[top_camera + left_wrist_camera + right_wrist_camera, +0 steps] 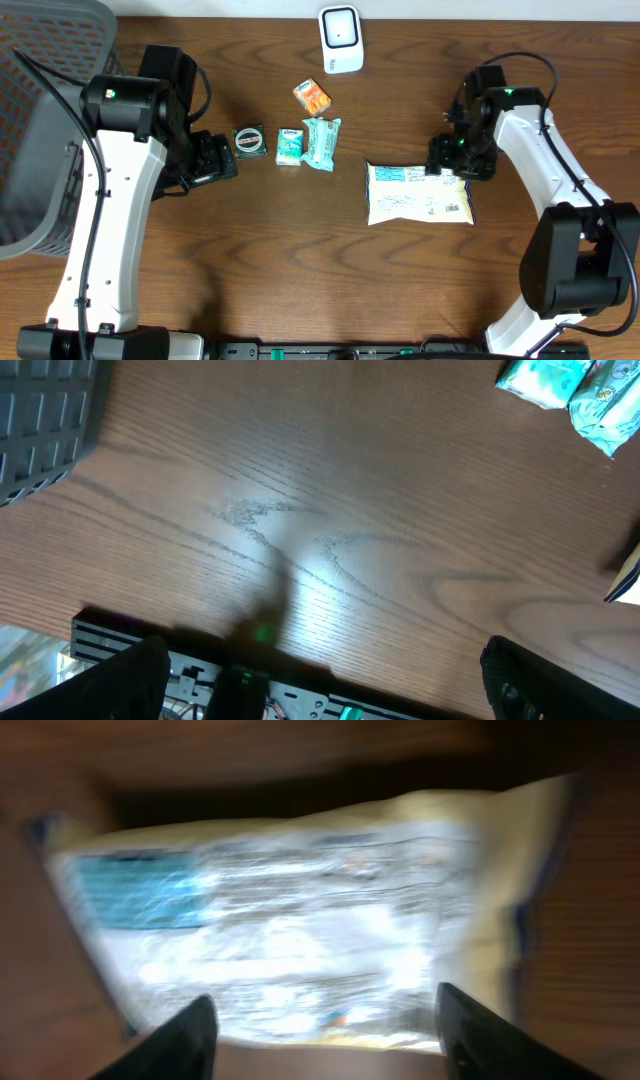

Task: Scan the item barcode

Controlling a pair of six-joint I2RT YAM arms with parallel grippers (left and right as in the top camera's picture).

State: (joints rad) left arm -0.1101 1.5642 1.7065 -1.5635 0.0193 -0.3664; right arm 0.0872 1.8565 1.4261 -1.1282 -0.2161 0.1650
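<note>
- Overhead: a white snack bag lies flat on the wooden table, right of centre and well apart from the white scanner at the far edge.
- The right gripper sits at the bag's upper right corner.
- The left gripper is just beside a square dark tin. Right of the tin lie two teal packets, with an orange packet above them. A grey basket fills the left edge.
- Left wrist: the left gripper is spread wide. Its fingers show in the bottom corners, with bare wood and a metal rail between them. The teal packets show at top right and the basket at top left.
- Right wrist: the picture is badly blurred. The bag fills the view. The right gripper stands parted and grips nothing, its fingertips on either side of the bag's near edge. Whether they touch the wrapper cannot be told.
</note>
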